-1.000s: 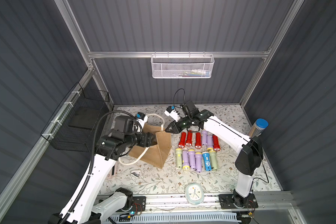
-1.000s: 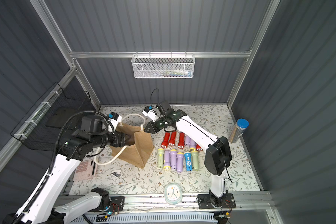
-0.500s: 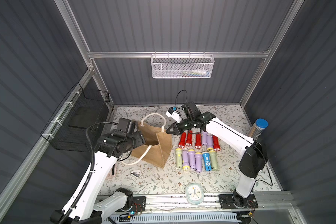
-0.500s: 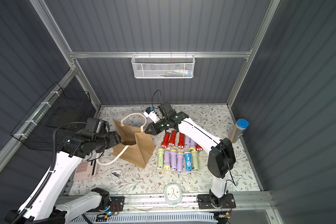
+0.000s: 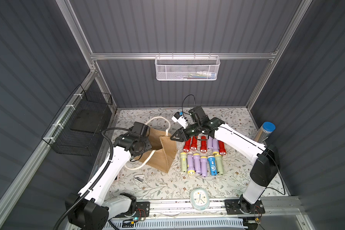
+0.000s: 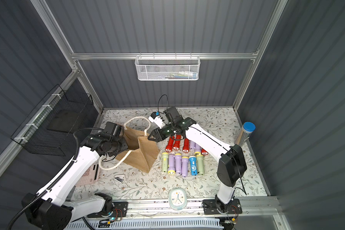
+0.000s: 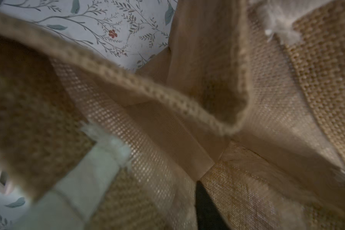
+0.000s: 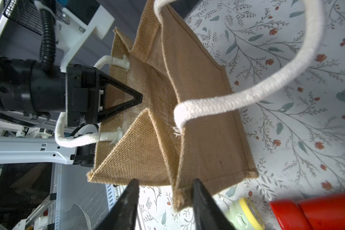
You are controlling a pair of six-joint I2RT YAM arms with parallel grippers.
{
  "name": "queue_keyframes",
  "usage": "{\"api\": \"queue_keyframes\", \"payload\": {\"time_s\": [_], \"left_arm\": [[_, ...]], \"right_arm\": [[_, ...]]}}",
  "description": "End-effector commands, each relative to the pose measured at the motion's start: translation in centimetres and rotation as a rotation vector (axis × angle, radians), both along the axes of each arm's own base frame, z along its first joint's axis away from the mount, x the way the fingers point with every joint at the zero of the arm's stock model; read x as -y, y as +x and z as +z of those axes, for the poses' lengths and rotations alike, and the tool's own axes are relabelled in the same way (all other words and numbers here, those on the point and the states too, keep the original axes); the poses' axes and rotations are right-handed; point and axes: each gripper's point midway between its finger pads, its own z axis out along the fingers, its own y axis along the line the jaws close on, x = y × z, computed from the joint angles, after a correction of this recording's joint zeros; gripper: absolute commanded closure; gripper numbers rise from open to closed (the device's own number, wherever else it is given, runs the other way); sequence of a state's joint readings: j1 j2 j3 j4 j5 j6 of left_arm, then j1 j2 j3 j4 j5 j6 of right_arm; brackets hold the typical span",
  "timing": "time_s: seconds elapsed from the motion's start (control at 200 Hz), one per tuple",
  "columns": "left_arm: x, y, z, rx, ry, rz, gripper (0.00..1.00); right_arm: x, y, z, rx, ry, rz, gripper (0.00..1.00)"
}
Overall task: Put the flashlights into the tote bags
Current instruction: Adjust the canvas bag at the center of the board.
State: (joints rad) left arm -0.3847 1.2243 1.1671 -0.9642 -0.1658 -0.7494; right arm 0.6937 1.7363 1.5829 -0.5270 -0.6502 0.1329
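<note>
tote bag [image 5: 164, 153] on the floral mat [image 5: 237, 123], half collapsed, mouth toward the left gripper [image 8: 134, 97]. one left finger lies on the near panel's inner face and the other is hidden, so can't tell if it pinches. right gripper [image 8: 165, 182]: fingers apart, bag's top corner between them, nothing held. flashlights [image 5: 203, 157] in two rows just beside the bag on the right arm's side, long axes front to back. right arm nearer, likely the picker.
</note>
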Motion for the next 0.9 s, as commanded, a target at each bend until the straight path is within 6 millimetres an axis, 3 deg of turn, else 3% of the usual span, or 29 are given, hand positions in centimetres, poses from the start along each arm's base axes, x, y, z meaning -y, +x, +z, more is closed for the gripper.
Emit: {"api": "queue_keyframes", "payload": {"time_s": [0.0,0.17,0.345,0.49,0.6,0.715,0.896], "left_arm": [[0.5,1.5,1.3,0.043,0.046,-0.113,1.00],[2.1,1.7,1.8,0.048,0.095,-0.408,1.00],[4.3,1.5,2.7,0.102,0.080,-0.668,1.00],[4.6,2.5,3.3,0.145,0.124,-0.734,1.00],[4.0,4.3,3.3,0.157,0.162,-0.694,1.00],[2.9,5.9,3.5,0.163,0.152,-0.646,1.00],[3.3,7.2,3.2,0.184,0.094,-0.664,1.00]], "right_arm": [[1.3,-0.1,2.7,0.110,-0.002,-0.039,0.43],[2.5,0.3,5.2,0.200,0.010,-0.087,0.35],[1.3,1.0,6.2,0.189,0.026,-0.059,0.29],[0.1,1.9,4.9,0.117,-0.007,-0.039,0.29],[-0.5,2.0,3.5,0.056,-0.040,-0.025,0.30],[-0.3,2.2,1.9,0.021,-0.097,-0.039,0.31],[0.1,2.4,0.1,0.000,-0.154,-0.054,0.31]]}}
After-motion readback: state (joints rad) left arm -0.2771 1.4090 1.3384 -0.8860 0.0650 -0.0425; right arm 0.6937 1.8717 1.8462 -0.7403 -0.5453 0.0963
